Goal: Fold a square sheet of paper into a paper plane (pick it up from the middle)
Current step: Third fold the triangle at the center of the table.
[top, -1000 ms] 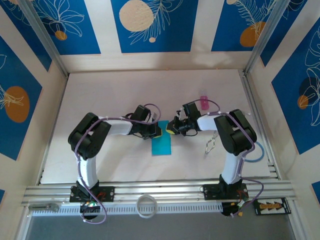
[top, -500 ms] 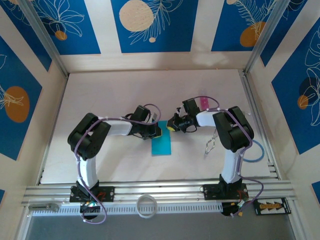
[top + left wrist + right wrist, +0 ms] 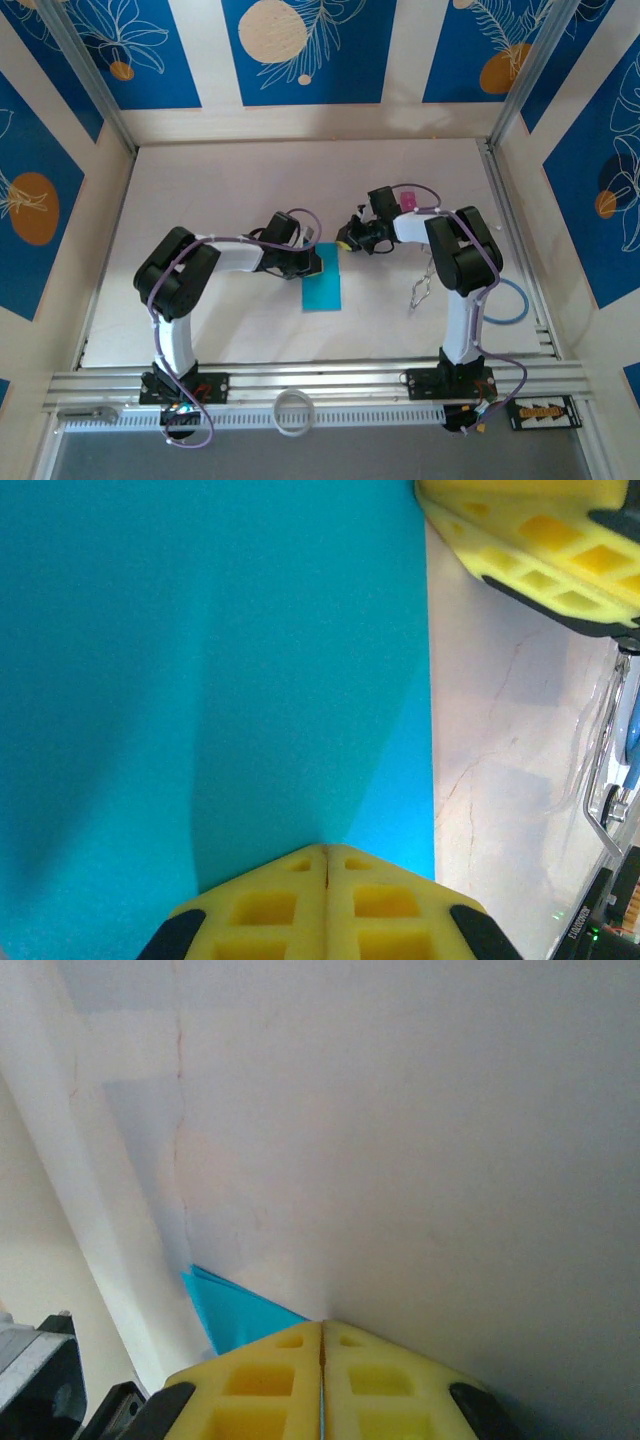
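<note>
Enclosure: pale tabletop (image 3: 230, 180); cream walls (image 3: 405, 60) carried dark blue leaf-patterned panels (image 3: 310, 70); metal rails (image 3: 320, 380) ran along the near edge; lighting was even.

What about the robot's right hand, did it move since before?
Yes. The right hand slid toward the far wall, away from the blue paper, which stayed put.

left arm (image 3: 180, 275) elbow bent, reaching inward | left pincer (image 3: 316, 263) pads together | right arm (image 3: 462, 262) folded inward | right pincer (image 3: 346, 243) pads together

High overhead view; both wrist cameras hug paper (image 3: 200, 680).
</note>
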Motion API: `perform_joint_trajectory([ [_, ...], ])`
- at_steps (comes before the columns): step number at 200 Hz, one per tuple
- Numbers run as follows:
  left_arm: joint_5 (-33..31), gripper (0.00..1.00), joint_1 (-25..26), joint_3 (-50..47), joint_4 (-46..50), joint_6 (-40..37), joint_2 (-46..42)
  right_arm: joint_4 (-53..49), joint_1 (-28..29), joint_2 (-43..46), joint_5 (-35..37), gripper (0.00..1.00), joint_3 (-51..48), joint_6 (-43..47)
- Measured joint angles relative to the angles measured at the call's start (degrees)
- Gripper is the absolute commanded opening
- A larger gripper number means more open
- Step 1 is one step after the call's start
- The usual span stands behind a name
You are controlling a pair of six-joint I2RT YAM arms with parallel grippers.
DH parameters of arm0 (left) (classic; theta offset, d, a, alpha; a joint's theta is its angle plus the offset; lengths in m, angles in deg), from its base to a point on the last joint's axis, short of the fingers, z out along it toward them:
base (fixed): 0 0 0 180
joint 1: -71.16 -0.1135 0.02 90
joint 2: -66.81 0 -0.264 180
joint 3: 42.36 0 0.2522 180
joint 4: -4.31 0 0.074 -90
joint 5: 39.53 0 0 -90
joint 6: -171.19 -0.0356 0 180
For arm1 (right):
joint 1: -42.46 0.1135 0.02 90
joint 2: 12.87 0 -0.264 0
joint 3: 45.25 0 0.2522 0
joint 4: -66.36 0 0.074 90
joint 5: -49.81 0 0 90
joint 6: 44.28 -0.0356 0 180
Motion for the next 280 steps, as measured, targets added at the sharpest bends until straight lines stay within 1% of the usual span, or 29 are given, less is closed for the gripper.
perform_joint_trajectory([
  [41,-0.33,0.00,0.02,-0.07,0.09,0.02,-0.17,-3.28,0.13,-0.57,3.93,0.10,3.13,1.46],
  [61,-0.59,0.00,0.02,-0.24,0.09,0.20,-0.42,-4.66,0.13,-0.42,5.57,0.12,4.20,2.84],
  [82,-1.05,0.00,0.04,-0.63,0.28,0.68,-1.01,-7.69,0.57,2.03,7.32,0.13,4.22,4.63],
  [100,-1.60,0.06,0.07,-1.03,0.79,1.38,-1.70,-8.81,1.51,6.71,8.39,0.14,2.95,5.95],
  [131,-2.78,0.16,0.04,-3.02,1.42,3.10,-5.31,-8.81,5.18,16.41,8.92,0.14,-3.13,6.93],
  [148,-2.78,0.18,-0.07,-4.66,1.09,4.20,-8.63,-8.74,7.17,18.71,8.41,0.15,-6.64,6.88],
  [186,-2.80,0.22,-0.98,-6.95,1.33,4.74,-14.25,-8.33,11.78,19.08,8.09,0.14,-13.14,5.35],
  [201,-2.80,0.24,-1.42,-8.44,1.62,4.74,-15.63,-7.65,12.90,19.06,7.89,0.13,-14.62,4.48],
  [218,-2.73,0.30,-1.99,-10.32,2.05,4.52,-16.33,-6.64,13.05,19.04,7.78,0.13,-15.34,3.63],
  [247,-2.73,0.31,-2.54,-12.41,4.42,4.22,-16.76,-5.05,12.92,18.58,7.28,0.13,-15.41,3.39],
  [280,-2.54,0.33,-2.64,-12.44,6.47,3.15,-16.68,-5.55,12.83,15.52,7.30,0.11,-15.10,3.37],
])
